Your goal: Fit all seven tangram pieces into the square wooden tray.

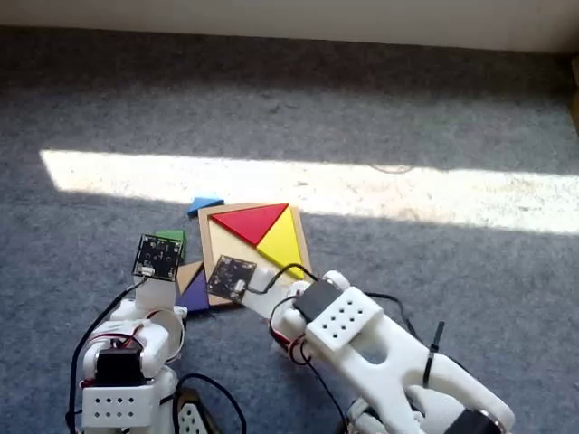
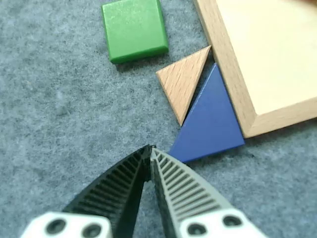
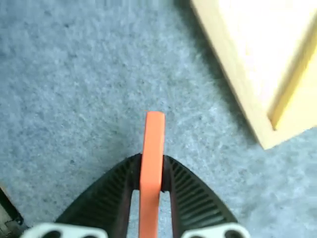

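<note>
Underneath, grey carpet carries a sunlit band beyond the tray

The tray is showing pale plain wood, a red triangle and a yellow triangle glowing inside it. At its nine o'clock, a green square, a grained bare-wood triangle and a dark blue triangle are lying on speckled grey-blue carpet; a light blue piece is lying at eleven. The right gripper, black and ribbed, is pinching an orange piece.
</note>
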